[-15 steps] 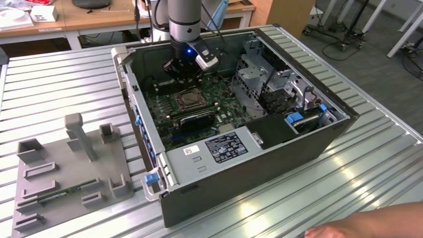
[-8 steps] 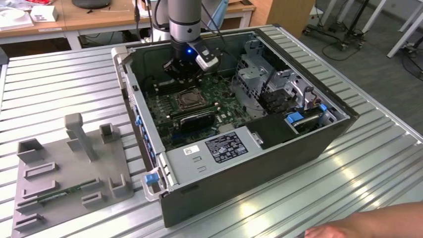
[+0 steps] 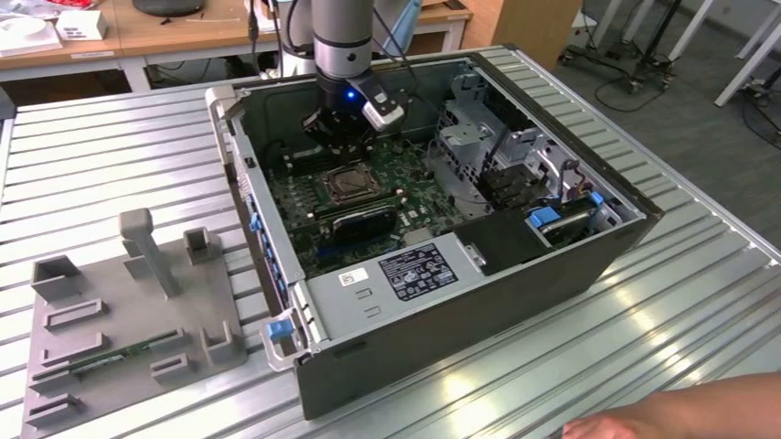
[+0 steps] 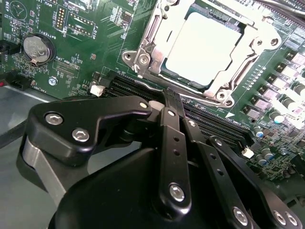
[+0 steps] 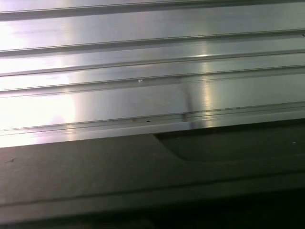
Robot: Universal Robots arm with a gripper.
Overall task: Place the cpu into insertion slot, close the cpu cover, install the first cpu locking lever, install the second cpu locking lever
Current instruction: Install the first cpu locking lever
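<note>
pincer [image 4: 169,98]: fingers closed together, holding nothing, just beside the slot [image 3: 347,186]
cpu [image 4: 202,47]: lying flat in the slot, silvery top up
cover [image 4: 155,33]: folded down around the cpu
case [image 3: 488,306]: open, on the ribbed metal surface [image 3: 690,320]

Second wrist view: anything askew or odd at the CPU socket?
Nothing stands out. The cpu lies flat and square in the insertion slot, and the cpu cover appears to be down around it, with its edges parallel to the chip.
</note>
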